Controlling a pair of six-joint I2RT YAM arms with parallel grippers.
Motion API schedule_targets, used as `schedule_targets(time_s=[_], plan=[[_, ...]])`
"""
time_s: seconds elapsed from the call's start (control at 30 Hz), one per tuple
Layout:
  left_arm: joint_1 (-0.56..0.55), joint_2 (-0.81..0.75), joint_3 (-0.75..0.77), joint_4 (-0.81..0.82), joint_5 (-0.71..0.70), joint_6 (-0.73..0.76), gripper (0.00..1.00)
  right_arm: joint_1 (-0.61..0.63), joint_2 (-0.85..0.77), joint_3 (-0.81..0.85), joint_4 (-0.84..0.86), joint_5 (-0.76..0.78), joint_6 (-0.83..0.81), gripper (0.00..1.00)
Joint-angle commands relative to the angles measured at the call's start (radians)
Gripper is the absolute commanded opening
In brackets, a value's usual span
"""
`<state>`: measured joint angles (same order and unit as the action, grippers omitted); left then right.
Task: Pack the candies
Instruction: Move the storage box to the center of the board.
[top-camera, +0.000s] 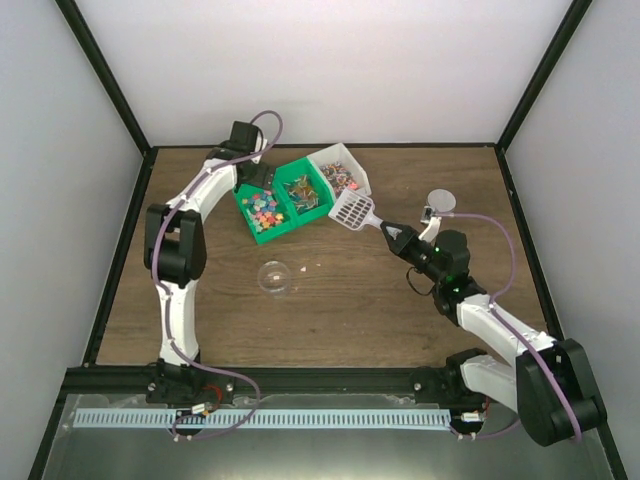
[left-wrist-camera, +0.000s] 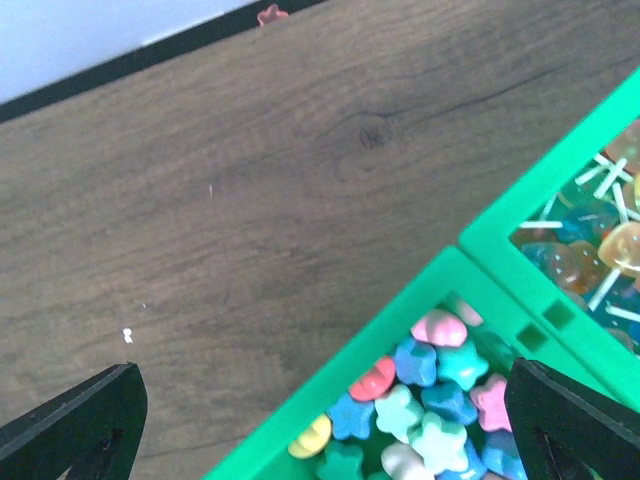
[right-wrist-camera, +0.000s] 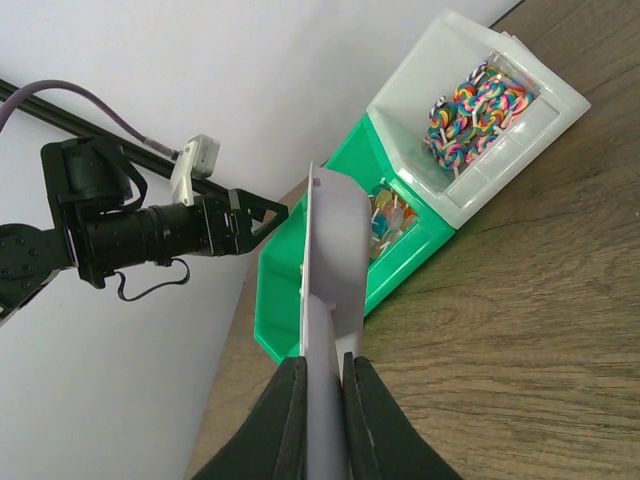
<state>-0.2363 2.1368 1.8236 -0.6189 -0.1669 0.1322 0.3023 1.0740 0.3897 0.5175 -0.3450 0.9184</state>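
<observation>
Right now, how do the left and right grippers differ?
The left gripper is wide open and empty; the right gripper is shut on the grey scoop. The left hangs over a corner of the green bin; the right holds its scoop near the white bin. Both face the bins.

Cropped, hidden, blurred, too small.
From above: no telling candies (top-camera: 264, 210) apart at this size, nor naming the faint clear round thing (top-camera: 275, 277) on the table (top-camera: 380, 310). Left wrist: left fingers (left-wrist-camera: 75, 425) cropped by the bottom edge, green bin (left-wrist-camera: 370, 335) cropped right and below, lollipops (left-wrist-camera: 600, 230) blurred and cut at the right, pink sweet (left-wrist-camera: 270, 14) whole, just inside the top edge. Right wrist: scoop (right-wrist-camera: 335, 260) edge-on, bowl hidden, handle buried between right fingers (right-wrist-camera: 285, 420); left arm (right-wrist-camera: 40, 250) cut at the left edge.
</observation>
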Motion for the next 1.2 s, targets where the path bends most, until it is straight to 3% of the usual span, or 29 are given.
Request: schedule_targets(time_s=[0.0,0.4,0.6,0.9,1.03,1.17], plan=[[0.002,0.062,0.081,-0.052,-0.027,0.060,1.00,-0.003,-0.016,0.021,0.011,0.020,-0.011,0.01],[0.003,0.149,0.108,-0.112,0.083,0.000,0.97,-0.003,-0.039,0.013,-0.004,0.039,-0.018,0.01],[-0.002,0.045,-0.066,-0.030,0.146,-0.059,0.87,-0.003,-0.040,0.005,0.002,0.032,-0.013,0.01],[-0.019,-0.118,-0.389,0.123,0.197,-0.152,0.86,-0.003,-0.067,-0.018,0.000,0.038,-0.011,0.01],[-0.024,-0.183,-0.495,0.180,0.193,-0.175,0.88,-0.003,-0.069,-0.017,0.000,0.038,-0.011,0.01],[-0.024,-0.267,-0.503,0.188,0.178,-0.182,1.00,-0.003,-0.064,-0.020,0.003,0.042,-0.012,0.01]])
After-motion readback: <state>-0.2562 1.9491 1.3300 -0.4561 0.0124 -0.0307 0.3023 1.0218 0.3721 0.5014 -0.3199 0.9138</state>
